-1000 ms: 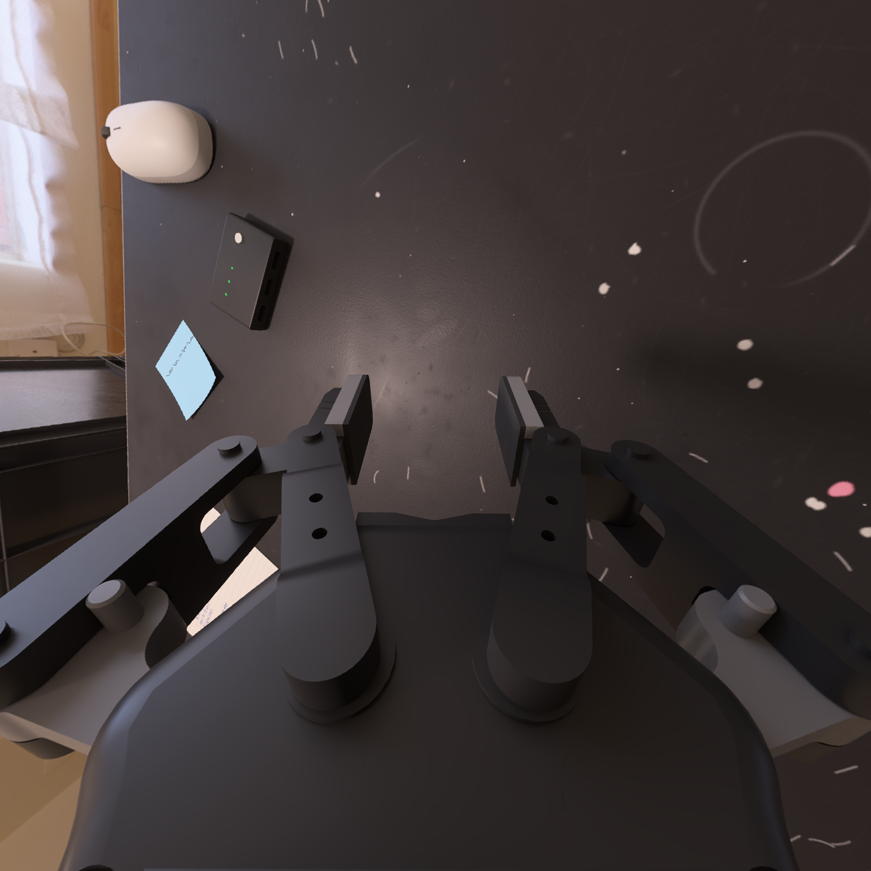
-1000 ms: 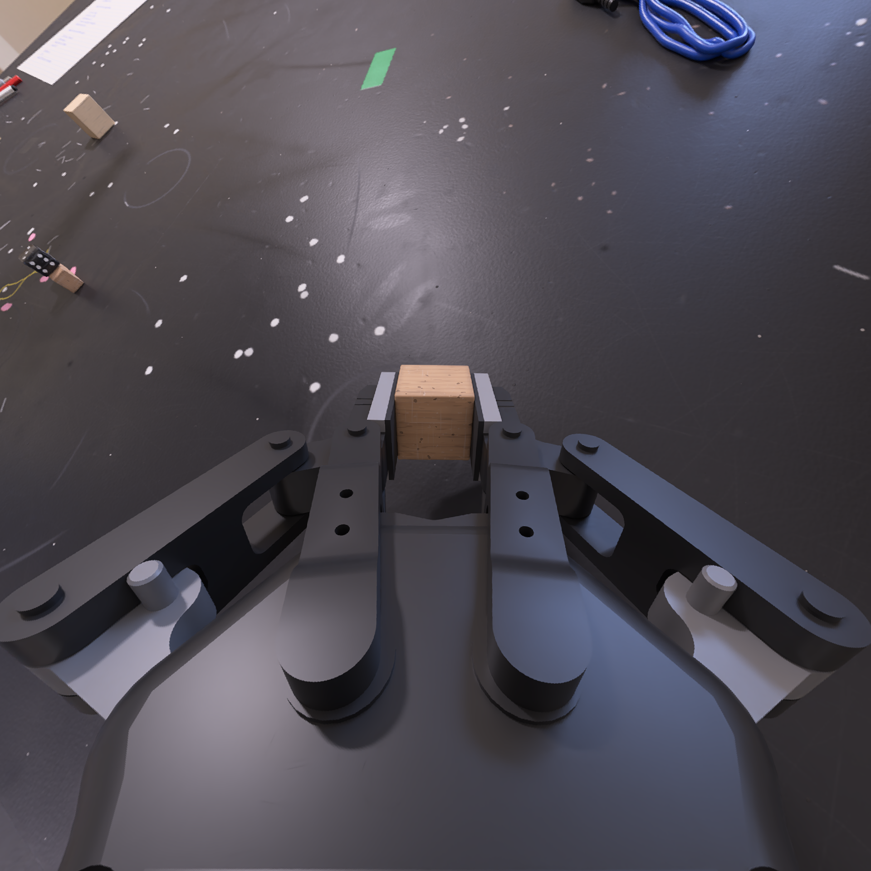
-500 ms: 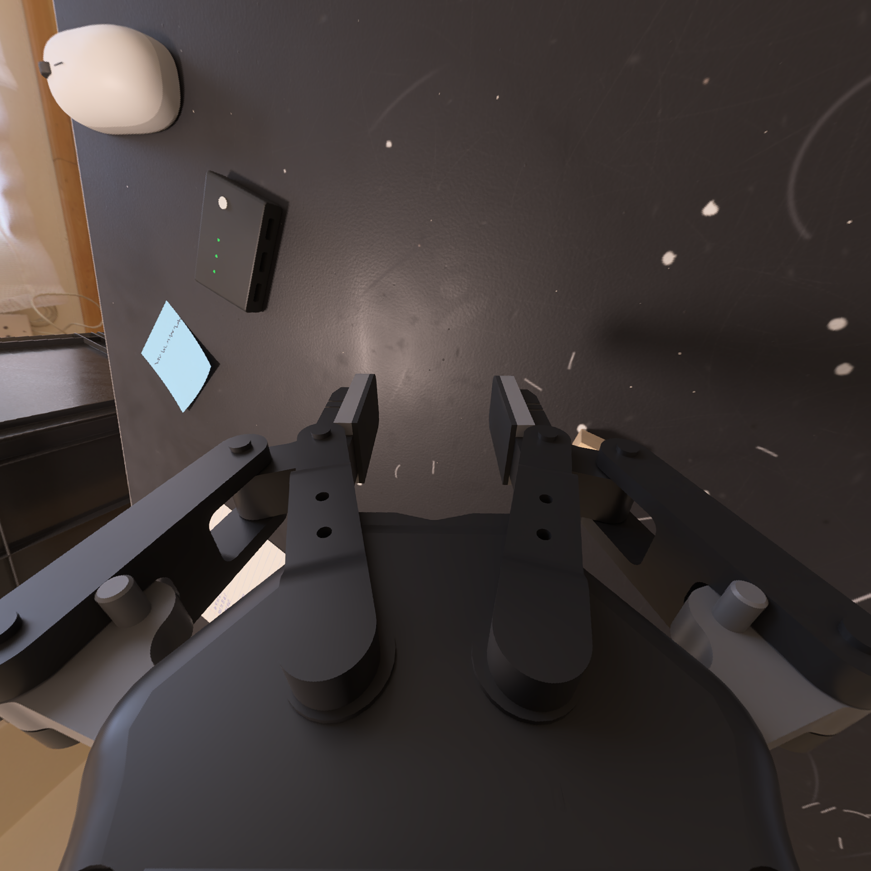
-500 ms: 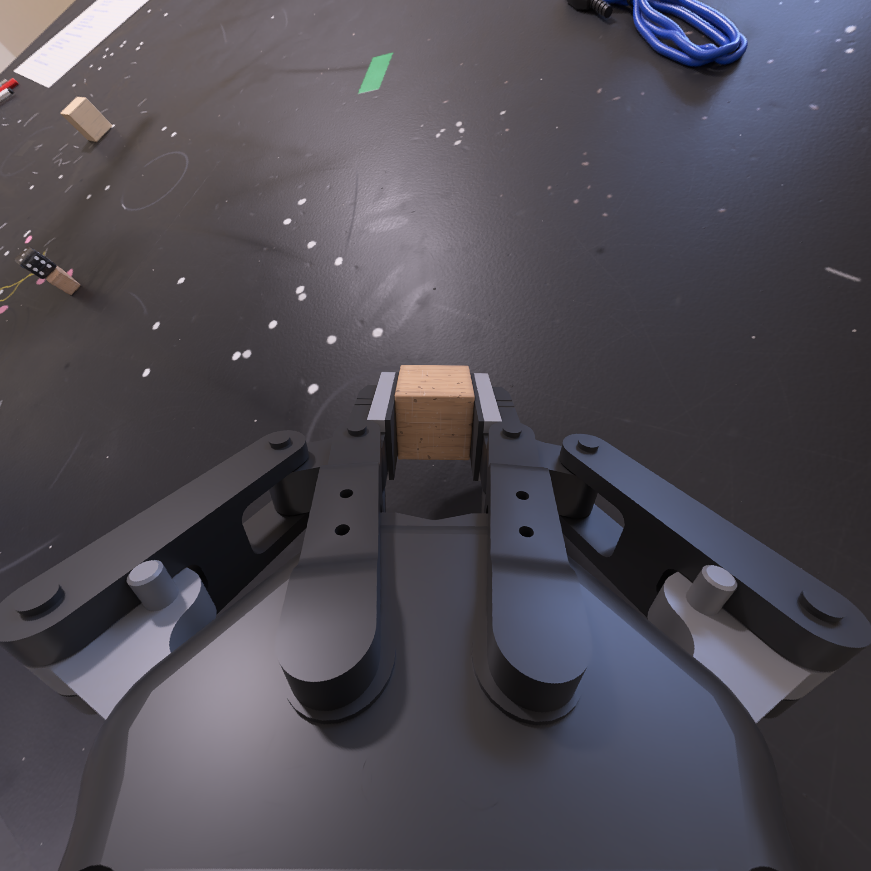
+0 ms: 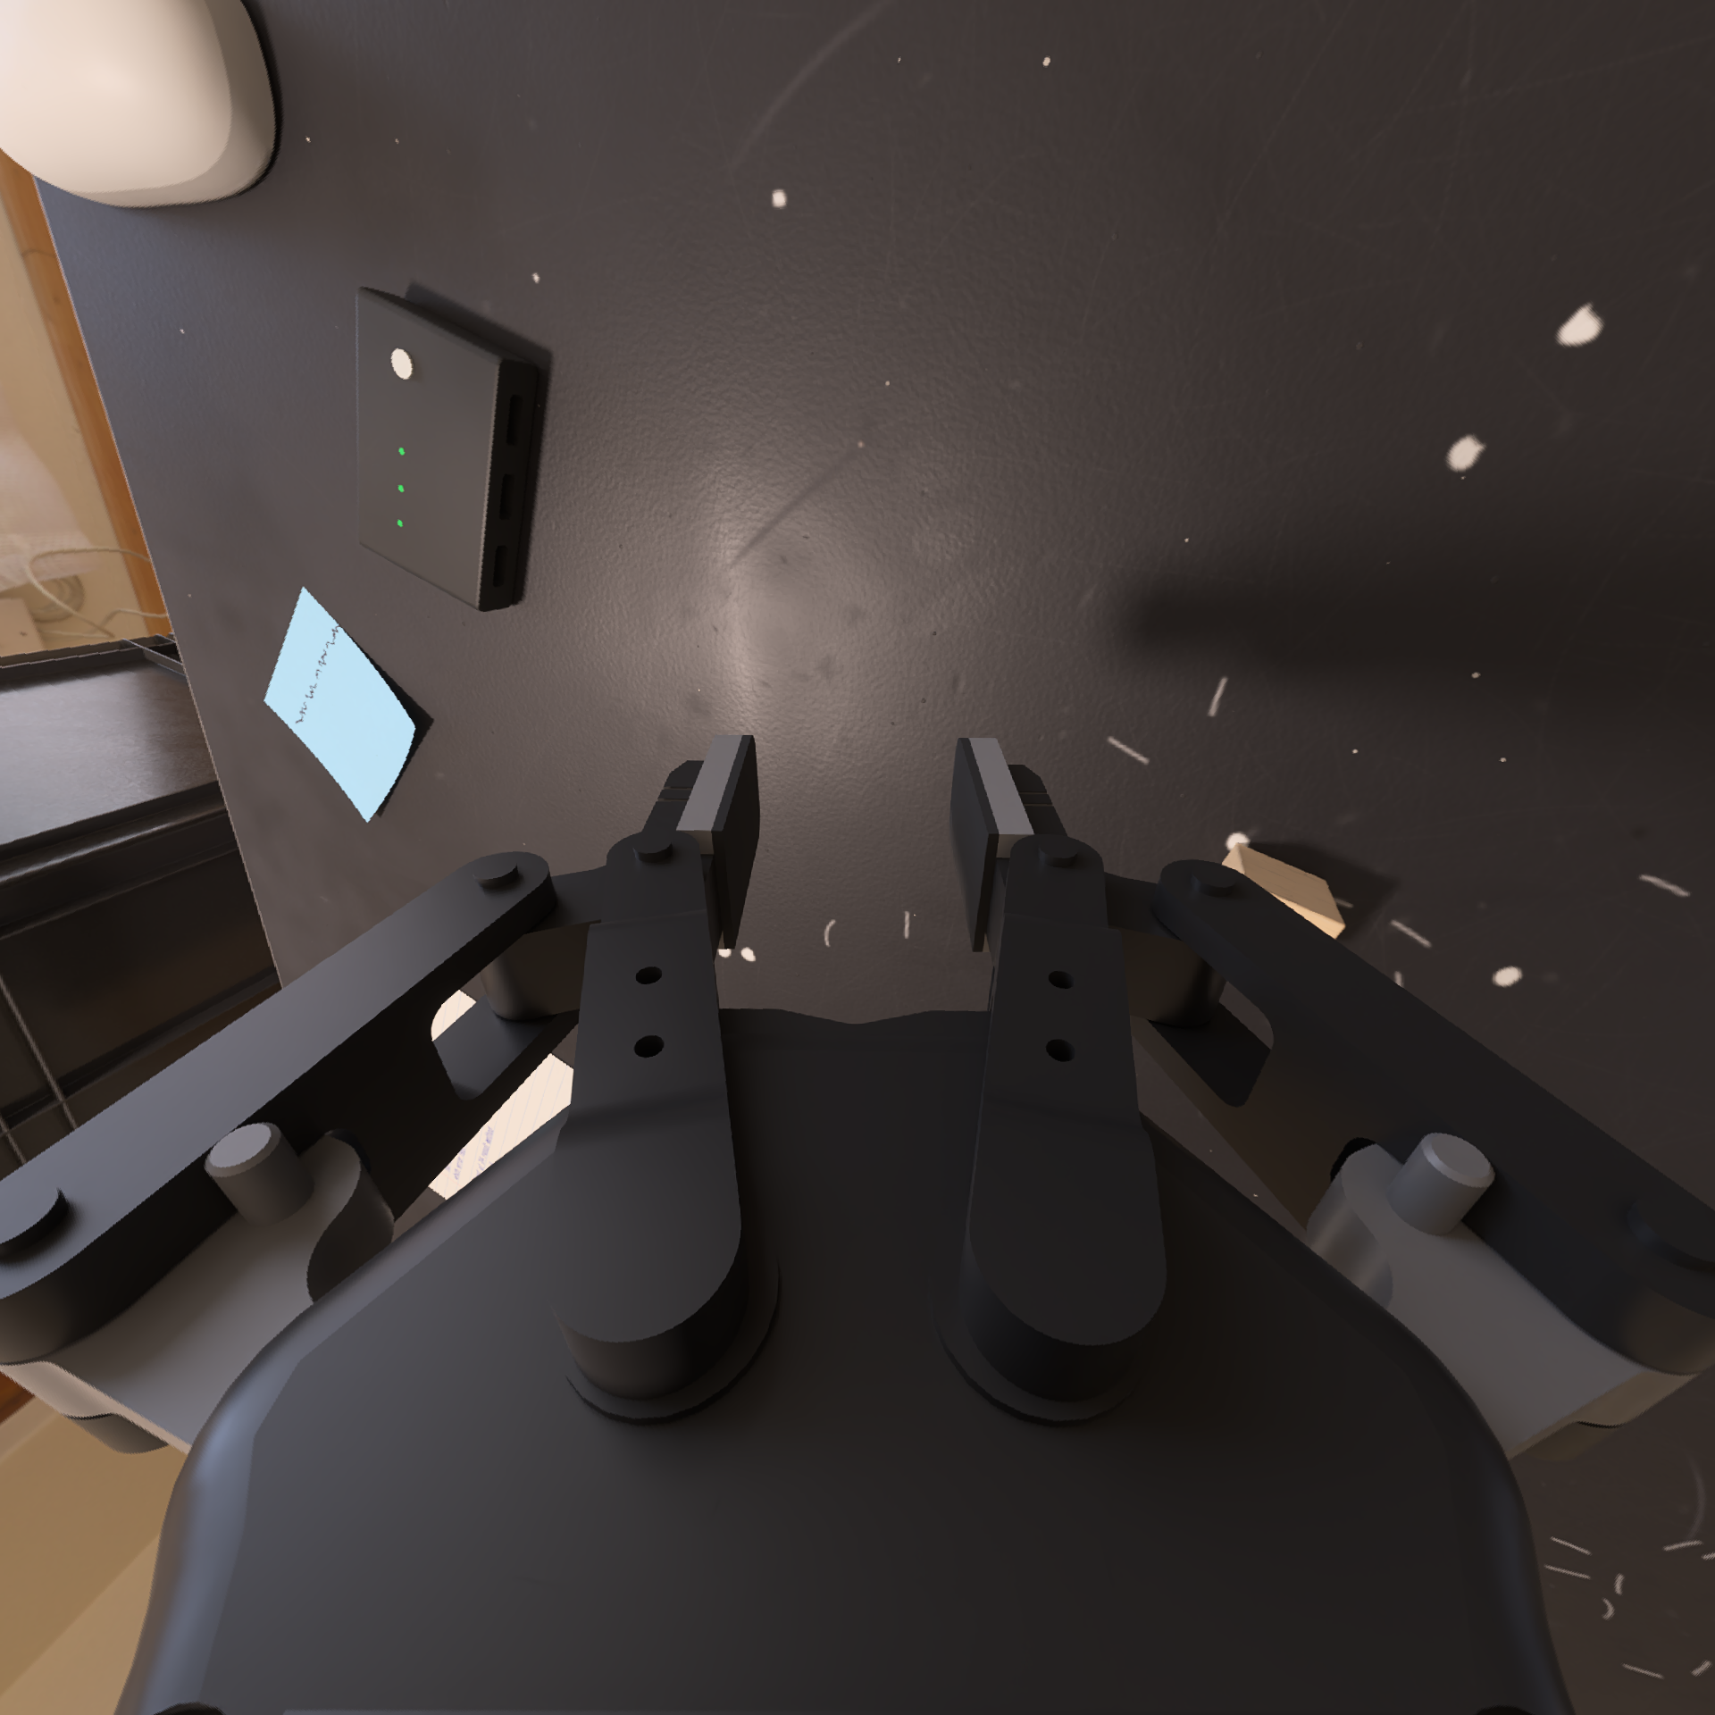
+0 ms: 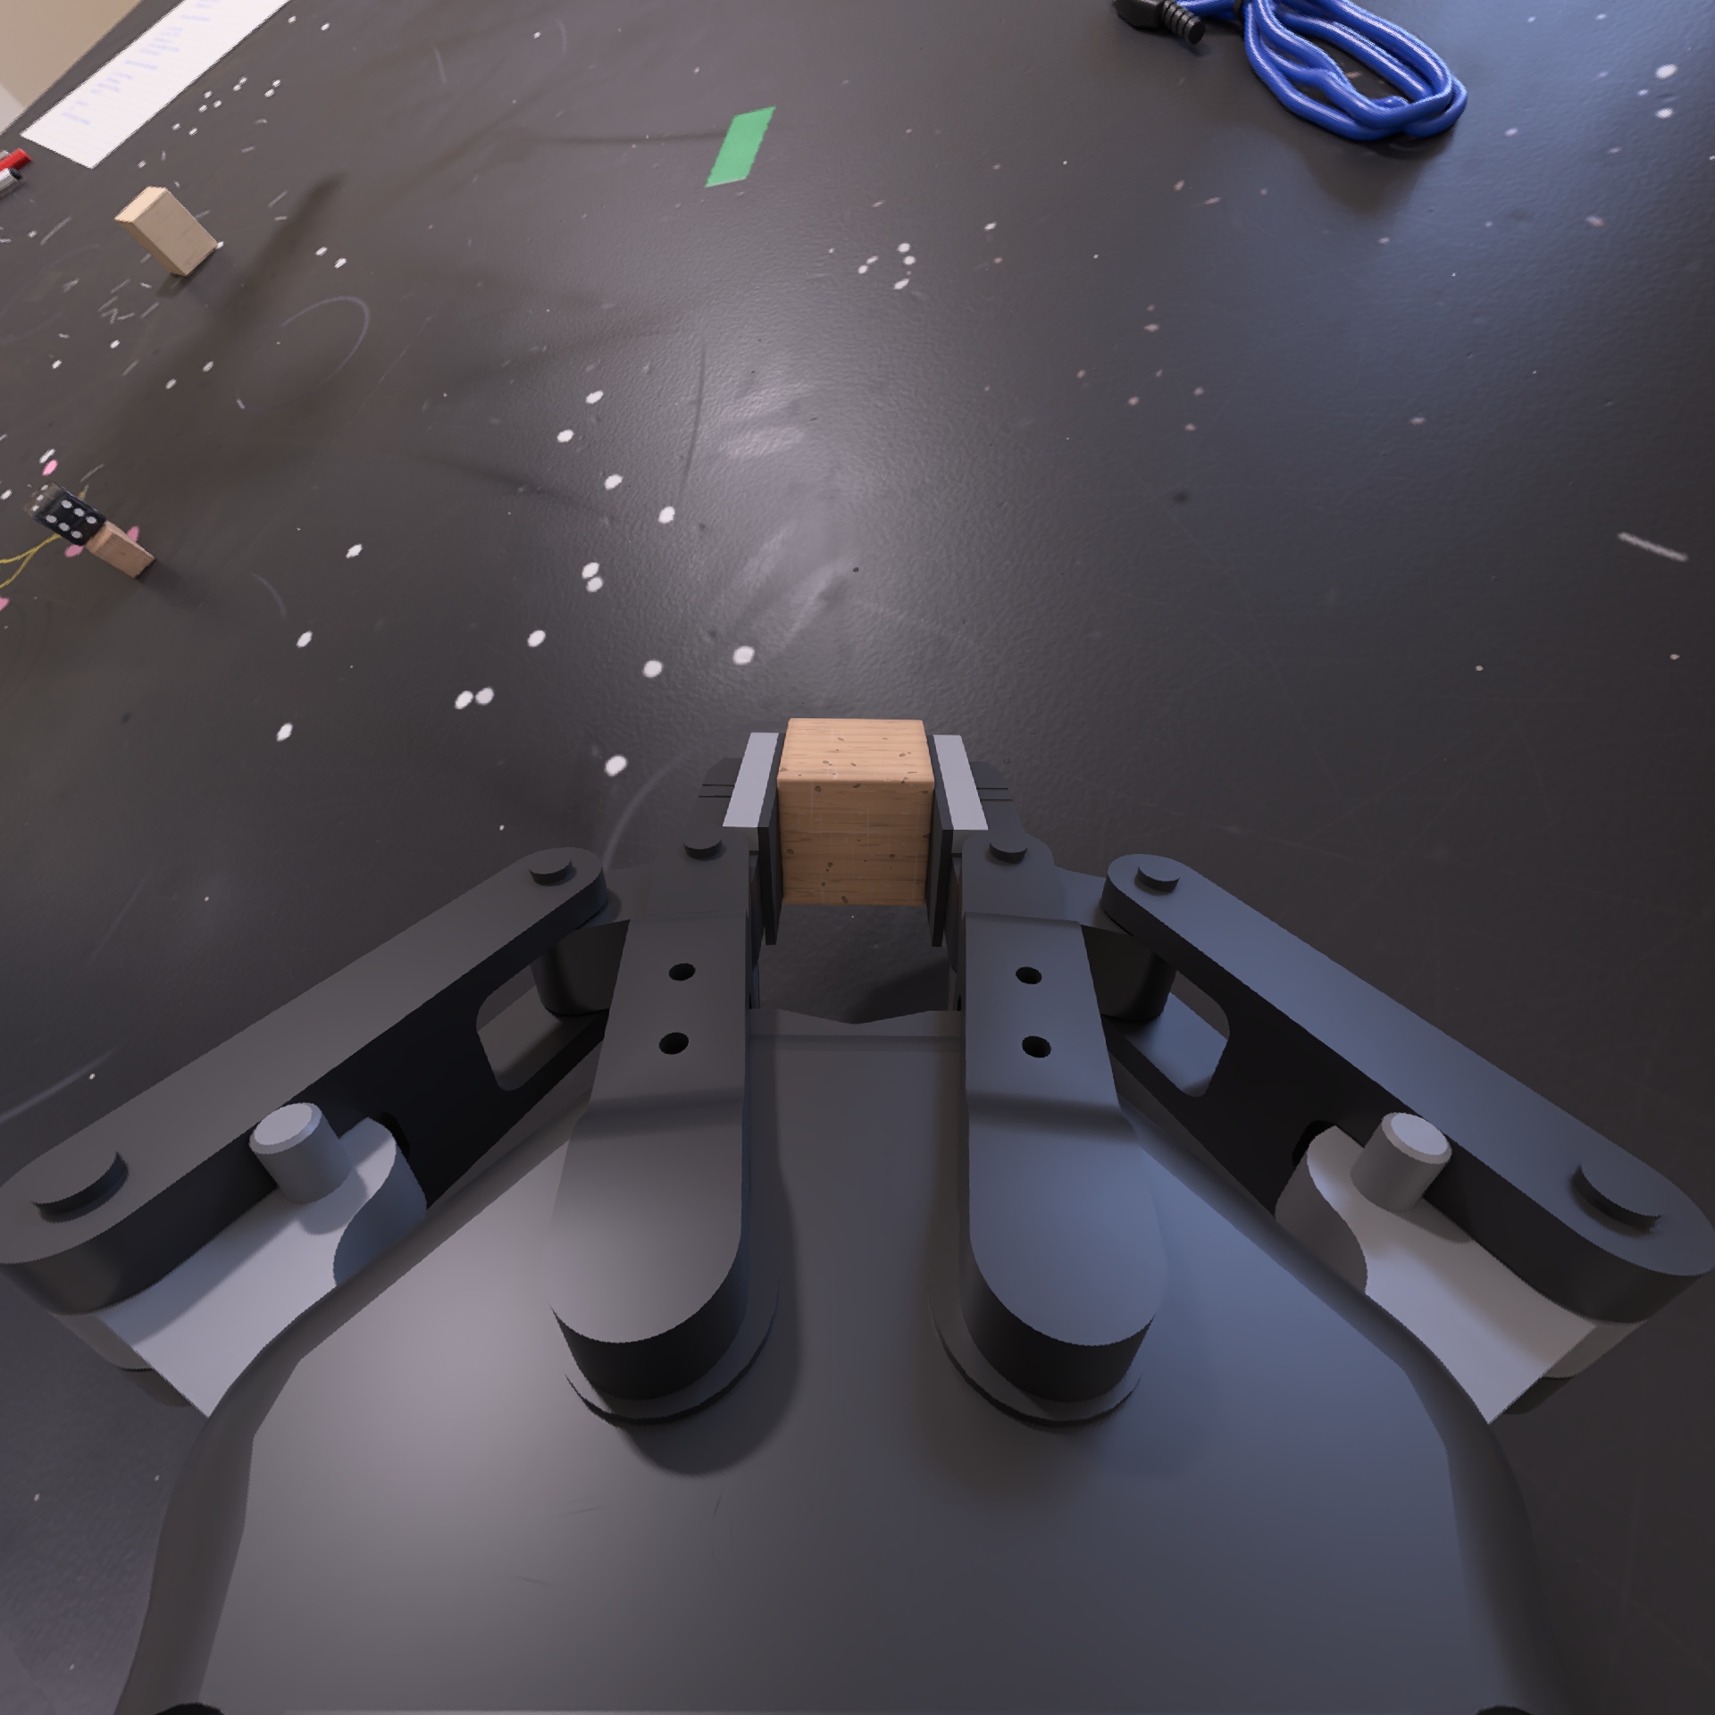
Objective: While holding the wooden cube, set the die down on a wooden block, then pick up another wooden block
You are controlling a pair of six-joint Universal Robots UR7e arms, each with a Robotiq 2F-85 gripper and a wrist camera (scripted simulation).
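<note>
My right gripper [image 6: 854, 817] is shut on the wooden cube [image 6: 854, 807] and holds it above the dark table. Far left in the right wrist view, the black die [image 6: 67, 512] rests on one end of a small wooden block [image 6: 121, 549]. Another pale wooden block [image 6: 167, 230] lies farther back at the left. My left gripper [image 5: 854, 835] is open and empty above the table. A pale wooden block [image 5: 1290, 896] shows just right of it, partly hidden behind the right finger linkage.
In the left wrist view a white mouse [image 5: 121, 93], a black hub with green lights [image 5: 445, 464] and a blue sticky note [image 5: 339, 705] lie by the table's left edge [image 5: 139, 520]. The right wrist view shows a blue cable coil [image 6: 1355, 65], green tape [image 6: 741, 147] and white paper [image 6: 139, 79].
The left gripper has moved on over the table: mouse, hub and note slid up and left, and a wooden block has come into view at its right. The right gripper holds nearly still.
</note>
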